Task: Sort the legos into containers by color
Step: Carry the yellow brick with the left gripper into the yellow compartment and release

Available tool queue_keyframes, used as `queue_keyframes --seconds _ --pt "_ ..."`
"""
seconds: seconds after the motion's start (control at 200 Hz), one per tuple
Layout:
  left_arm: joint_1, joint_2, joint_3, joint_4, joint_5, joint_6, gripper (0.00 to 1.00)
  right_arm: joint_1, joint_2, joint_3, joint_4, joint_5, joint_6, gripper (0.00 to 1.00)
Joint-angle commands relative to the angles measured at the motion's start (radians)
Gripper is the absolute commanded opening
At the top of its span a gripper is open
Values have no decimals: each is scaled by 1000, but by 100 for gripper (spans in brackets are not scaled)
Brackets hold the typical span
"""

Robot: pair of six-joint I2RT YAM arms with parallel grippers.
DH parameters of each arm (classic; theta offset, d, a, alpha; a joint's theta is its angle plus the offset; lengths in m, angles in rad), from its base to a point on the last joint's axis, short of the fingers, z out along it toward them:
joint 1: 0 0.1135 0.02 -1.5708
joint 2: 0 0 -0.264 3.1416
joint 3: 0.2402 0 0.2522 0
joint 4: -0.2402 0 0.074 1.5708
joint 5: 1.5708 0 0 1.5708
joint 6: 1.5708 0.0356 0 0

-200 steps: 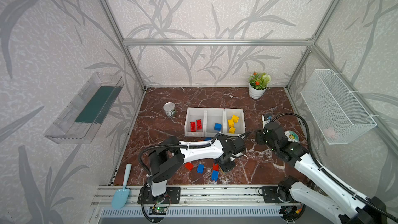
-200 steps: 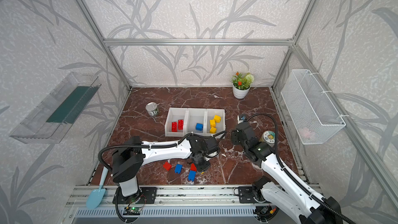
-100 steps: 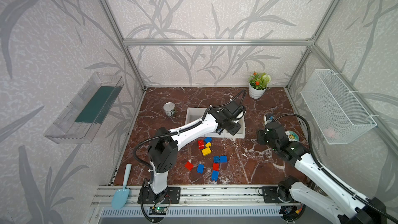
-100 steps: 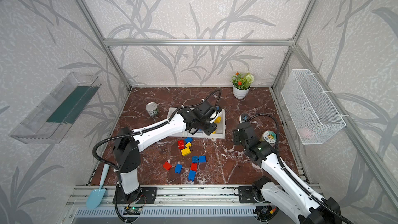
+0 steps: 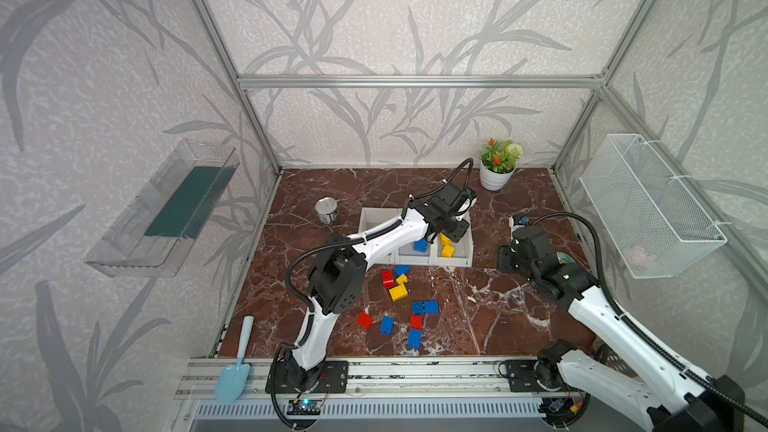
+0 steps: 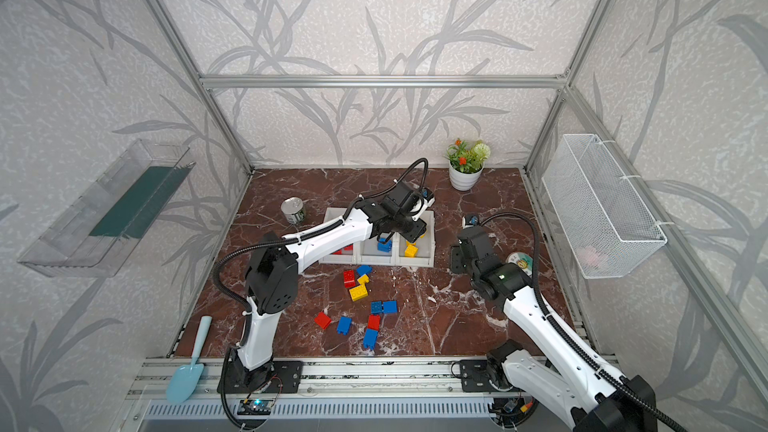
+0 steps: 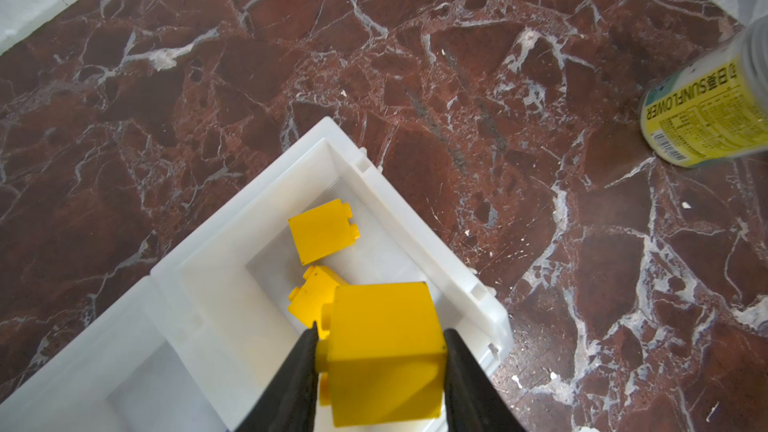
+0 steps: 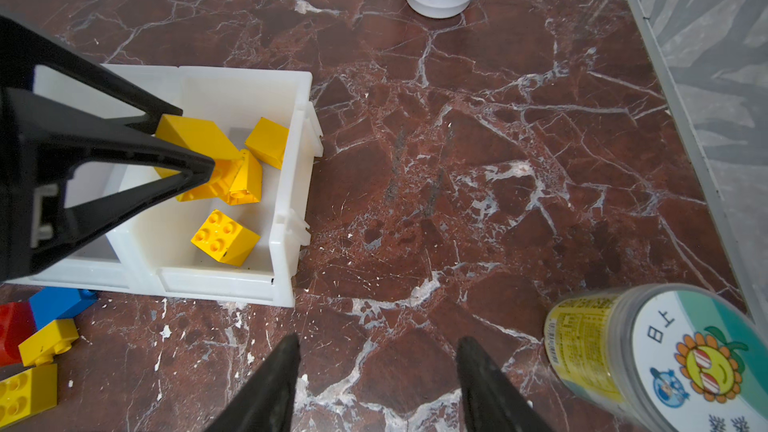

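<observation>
Marble tabletop (image 5: 478,317), red-brown, inside leaf-papered walls (image 5: 374,14); left tool (image 7: 380,332) tight on yellow lego (image 7: 384,359), right tool (image 8: 378,340) agape, empty.

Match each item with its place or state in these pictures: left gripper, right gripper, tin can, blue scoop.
Column A
1. left gripper
2. right gripper
3. tin can
4. blue scoop

Column B
a. open, with nothing in it, over bare tabletop
b. lying at the front left corner, only its blade off the tabletop
c. shut on a yellow brick over the end bin
d. standing left of the row of bins in both top views

Pairs: 1-c, 2-a, 3-d, 4-b
</observation>
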Motion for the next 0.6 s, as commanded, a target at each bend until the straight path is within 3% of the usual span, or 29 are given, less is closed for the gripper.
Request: queue_keyframes --seconds 0.0,0.195,0.595 --pt "-1 7 -5 57 34 -11 51 -5 6 33 -27 -10 -11 64" --pt "0 -1 -16 54 9 -5 61 -5 -9 28 -37 -4 -3 67" --pt "26 -57 -84 94 -1 -62 62 -6 -12 30 -39 -13 -7 67"
